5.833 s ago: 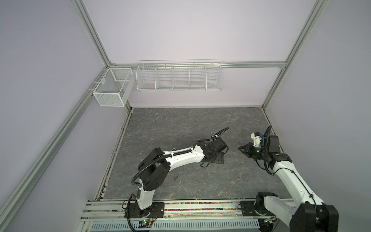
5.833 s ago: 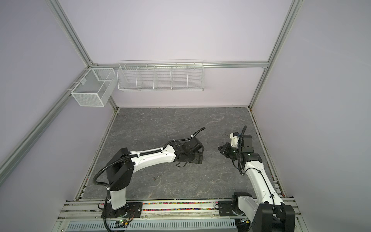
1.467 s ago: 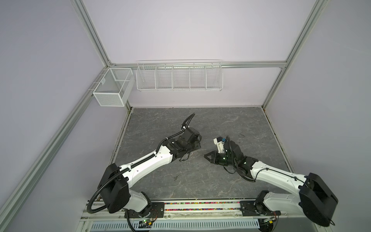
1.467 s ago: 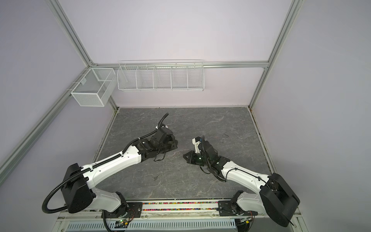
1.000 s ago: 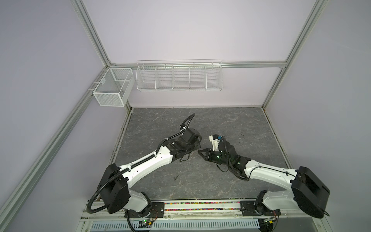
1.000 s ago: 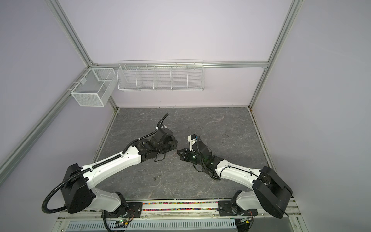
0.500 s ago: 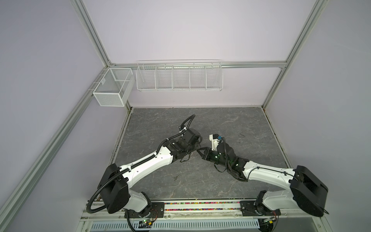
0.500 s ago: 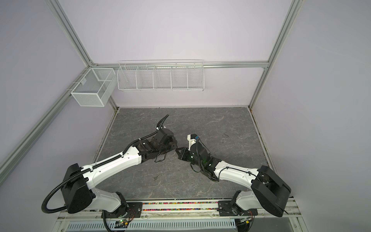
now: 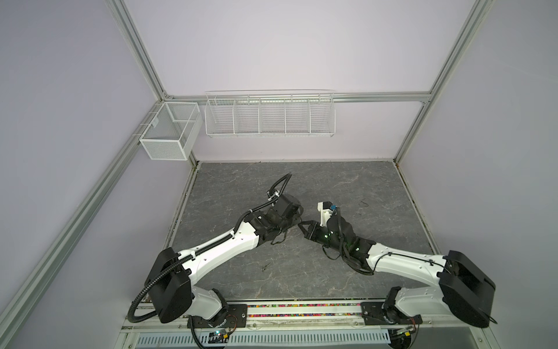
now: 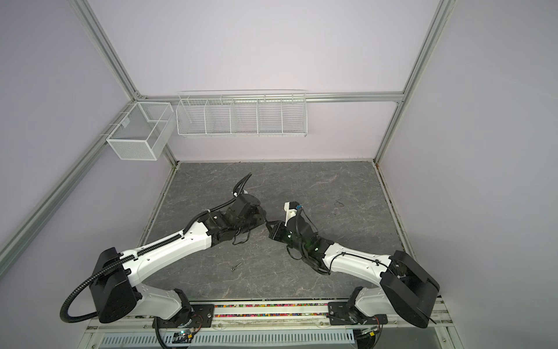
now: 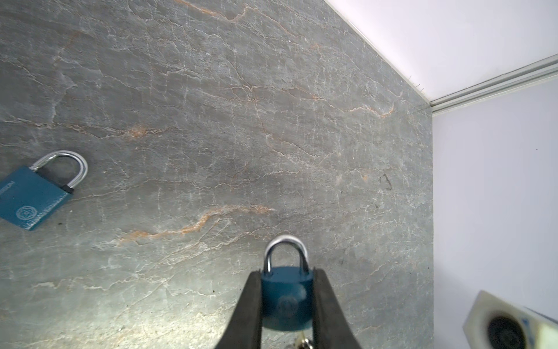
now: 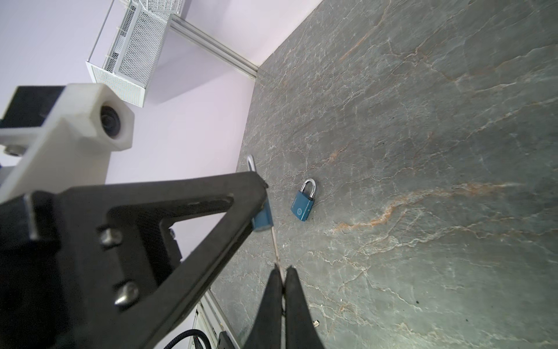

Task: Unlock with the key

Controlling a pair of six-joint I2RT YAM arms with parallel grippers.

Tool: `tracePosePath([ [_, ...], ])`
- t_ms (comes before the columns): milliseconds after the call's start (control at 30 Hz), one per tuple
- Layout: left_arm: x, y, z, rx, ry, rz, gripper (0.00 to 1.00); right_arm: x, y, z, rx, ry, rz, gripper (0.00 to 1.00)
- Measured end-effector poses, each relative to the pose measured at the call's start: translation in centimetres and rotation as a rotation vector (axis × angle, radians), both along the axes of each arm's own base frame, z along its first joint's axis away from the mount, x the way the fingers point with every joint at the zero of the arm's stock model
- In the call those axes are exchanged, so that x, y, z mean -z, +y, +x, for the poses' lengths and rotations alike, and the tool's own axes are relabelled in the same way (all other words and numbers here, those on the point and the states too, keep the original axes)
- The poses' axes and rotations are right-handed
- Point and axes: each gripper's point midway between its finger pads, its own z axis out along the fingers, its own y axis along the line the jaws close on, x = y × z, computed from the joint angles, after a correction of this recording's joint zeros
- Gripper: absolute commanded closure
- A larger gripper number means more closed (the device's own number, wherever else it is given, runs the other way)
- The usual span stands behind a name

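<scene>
Your left pincer (image 11: 287,273) is clamped on the blue body of the padlock (image 11: 287,297), one finger on each side. The silver shackle points out past the fingertips and is seated in the body. The padlock is held above the grey counter (image 11: 211,105), not resting on it.

Your right pincer (image 12: 283,270) is pressed together on the key (image 12: 276,247), gripping its near end. The thin metal shaft runs straight from the fingertips to the underside of the padlock (image 12: 262,217). You cannot tell from these views whether the tip is inside the keyhole or only touching the bottom face. In the left wrist view a glint of metal (image 11: 303,343) shows just below the padlock's body.

In both top views the two pincers meet tip to tip near the middle of the counter, the left pincer (image 9: 294,220) reaching in from the left and the right pincer (image 9: 303,228) from the right.

A second padlock (image 12: 303,205), also blue with its shackle seated, lies flat on the counter beside the one you hold, apart from both pincers. A small dark item (image 9: 265,266) lies on the counter nearer the arm bases.
</scene>
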Motion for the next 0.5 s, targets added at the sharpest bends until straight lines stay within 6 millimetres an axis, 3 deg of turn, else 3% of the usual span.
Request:
tracePosePath([
  [500,0.14,-0.53,-0.22,-0.004,0.020,-0.044,1.00,-0.15,0.22,-0.17,0.008,-0.019,-0.016,0.94],
])
